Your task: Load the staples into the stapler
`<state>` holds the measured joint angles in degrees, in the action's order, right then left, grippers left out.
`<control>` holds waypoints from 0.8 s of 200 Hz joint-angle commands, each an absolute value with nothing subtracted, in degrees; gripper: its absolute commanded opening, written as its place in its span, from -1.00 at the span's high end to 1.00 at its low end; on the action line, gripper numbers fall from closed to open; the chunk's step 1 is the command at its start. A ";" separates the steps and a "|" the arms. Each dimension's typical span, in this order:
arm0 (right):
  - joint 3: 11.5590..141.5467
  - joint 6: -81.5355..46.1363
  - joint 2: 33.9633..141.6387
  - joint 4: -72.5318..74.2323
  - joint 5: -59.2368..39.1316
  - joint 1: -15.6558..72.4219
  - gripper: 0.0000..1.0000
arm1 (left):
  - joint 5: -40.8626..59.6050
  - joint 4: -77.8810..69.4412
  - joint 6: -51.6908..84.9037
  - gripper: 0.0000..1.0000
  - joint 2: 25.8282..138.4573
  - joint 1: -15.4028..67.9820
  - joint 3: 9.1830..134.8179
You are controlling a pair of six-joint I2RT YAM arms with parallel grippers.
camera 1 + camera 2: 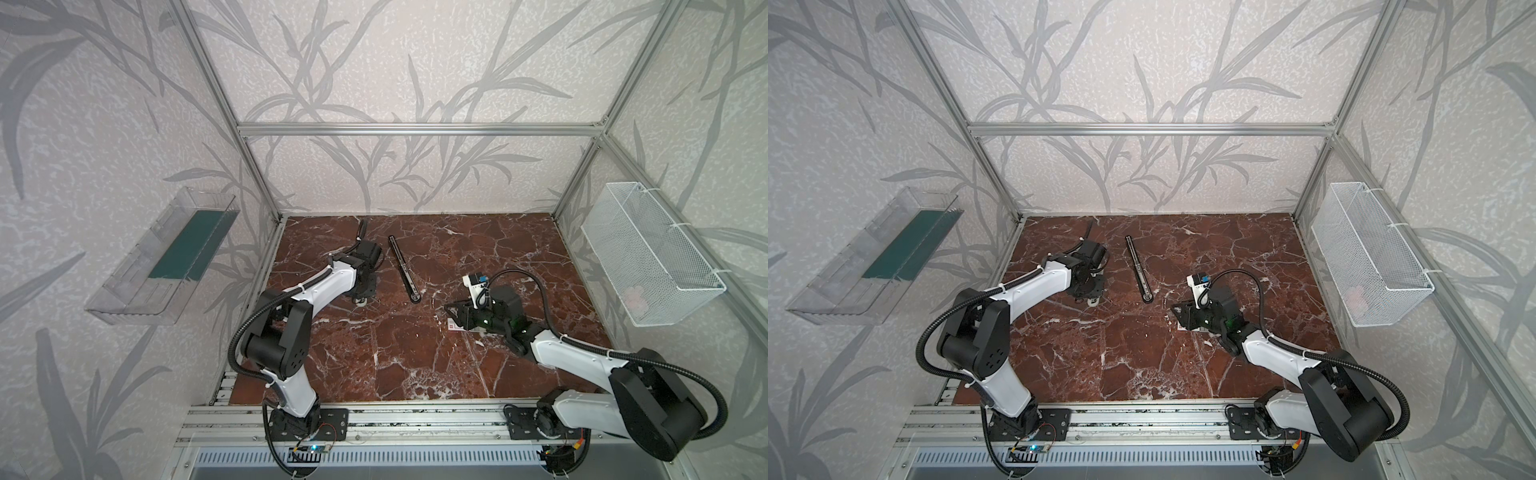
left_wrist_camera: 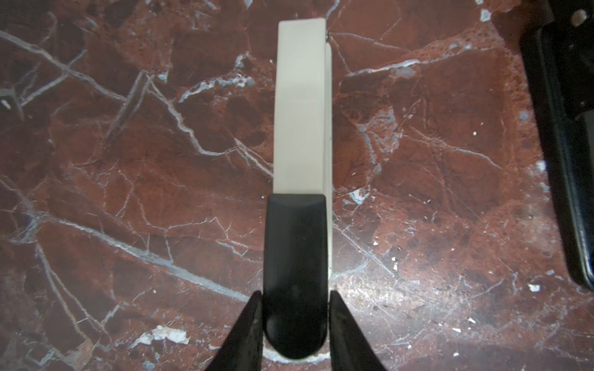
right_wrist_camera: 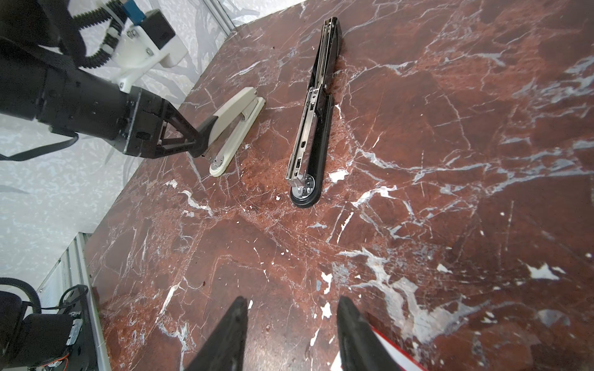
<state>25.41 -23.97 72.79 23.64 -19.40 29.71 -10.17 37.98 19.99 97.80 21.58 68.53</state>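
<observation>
Two robot arms work over a red marble desk that carries two staplers.

The first risk is at the left hand. Its fingers lie against both sides of the black front end of the cream stapler, right at the tip. Whether they press or only touch cannot be told. A hold that far forward, if slack, would likely let the stapler swing or slip when raised.

The second risk is at the right hand. Its fingers stand moderately apart with nothing between them. The white box with red print, which presumably holds the staples, lies just beside one finger and not in the gap. Closing there would probably push the box aside rather than catch it. No loose staple strip can be seen anywhere, and thin strips could break or scatter if tipped out roughly.

The black stapler lies opened flat mid-desk with its metal channel up, apart from both hands.

The left arm reaches toward the back left of the desk. Its wrist is bent so the hand tilts down onto the cream stapler, whose base rests on the desk. The right arm stretches low from the front right. Its hand is close over the desk and aimed toward the staplers.
</observation>
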 commanded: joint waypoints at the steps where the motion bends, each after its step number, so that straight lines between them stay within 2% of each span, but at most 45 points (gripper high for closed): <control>1: 27.83 -23.13 73.42 22.60 -20.43 29.58 0.06 | -12.55 39.55 19.95 0.15 93.24 21.27 70.29; 37: 30.91 -21.89 74.04 19.10 -20.44 29.71 0.05 | -10.33 40.06 20.78 0.14 90.27 21.40 70.12; 70: 39.52 -19.37 78.10 9.08 -19.07 30.23 -0.02 | -0.45 31.45 22.02 0.13 80.63 21.71 61.83; 103: 49.73 -18.02 87.15 0.39 -16.12 32.68 -0.04 | 4.39 24.58 27.42 0.14 71.28 22.18 50.76; 160: 69.80 -14.81 106.32 -13.63 -7.54 37.20 -0.12 | 5.29 22.24 35.05 0.14 60.98 23.99 37.67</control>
<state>62.81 -17.56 100.44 -4.27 -12.29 35.94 3.99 24.64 30.39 64.10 23.55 40.42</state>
